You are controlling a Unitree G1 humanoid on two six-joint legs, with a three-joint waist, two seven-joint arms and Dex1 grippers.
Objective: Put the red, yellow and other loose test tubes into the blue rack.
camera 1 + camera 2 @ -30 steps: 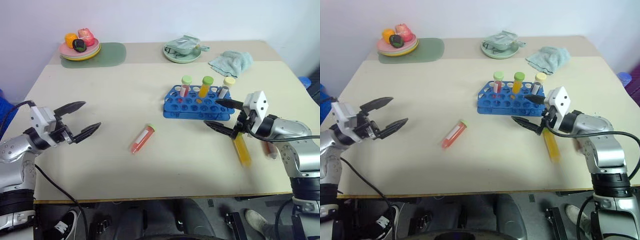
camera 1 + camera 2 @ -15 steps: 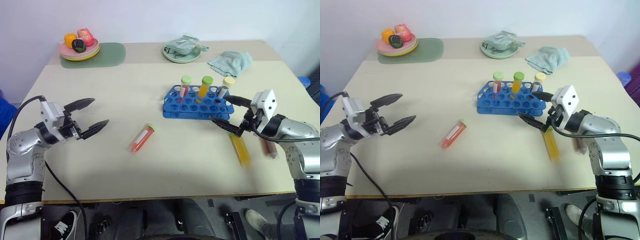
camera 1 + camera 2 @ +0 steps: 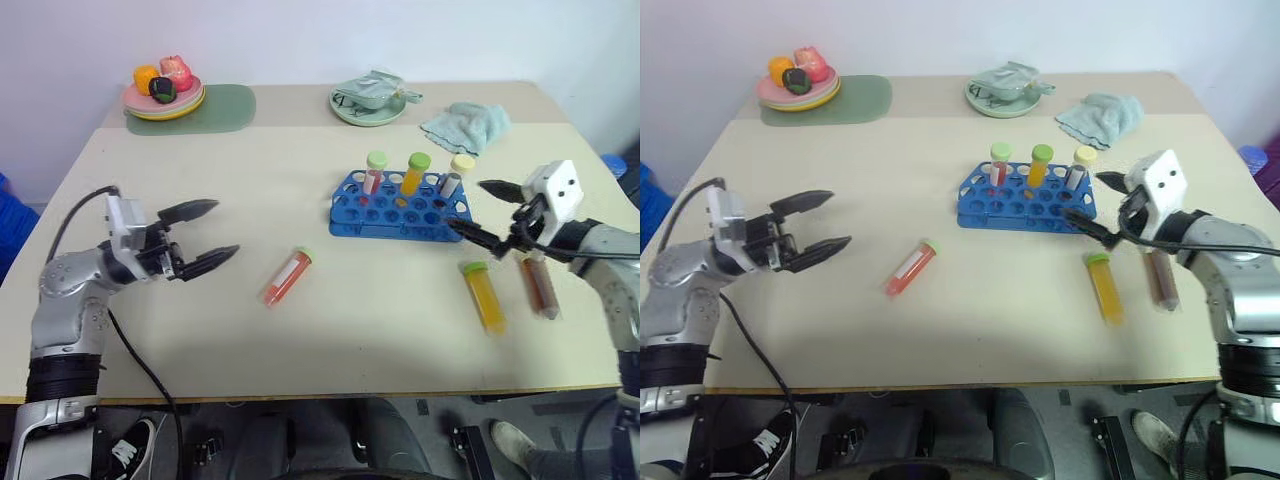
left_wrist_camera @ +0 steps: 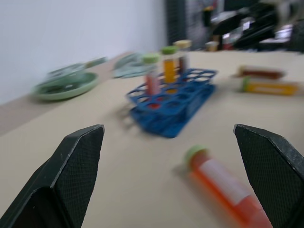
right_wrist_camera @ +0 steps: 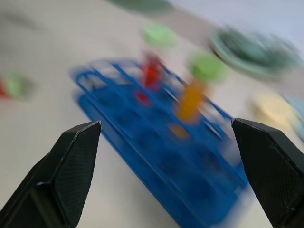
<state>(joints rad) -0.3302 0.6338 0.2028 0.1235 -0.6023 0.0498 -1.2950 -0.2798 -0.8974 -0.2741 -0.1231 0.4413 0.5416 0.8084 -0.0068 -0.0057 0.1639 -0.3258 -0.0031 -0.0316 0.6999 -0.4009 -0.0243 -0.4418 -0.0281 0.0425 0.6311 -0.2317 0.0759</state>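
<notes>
A beige table (image 3: pixel 300 180) carries the blue rack (image 3: pixel 395 205) right of centre, with three capped tubes standing upright in its back row. Three loose tubes lie flat on the tabletop: the red tube (image 3: pixel 285 277) with a green cap left of the rack, and the yellow-orange tube (image 3: pixel 484 296) and dark red tube (image 3: pixel 541 287) side by side to the rack's front right. The left gripper (image 3: pixel 208 231) hovers left of the red tube, fingers spread wide and empty. The right gripper (image 3: pixel 488 210) hangs just right of the rack, equally wide and empty.
</notes>
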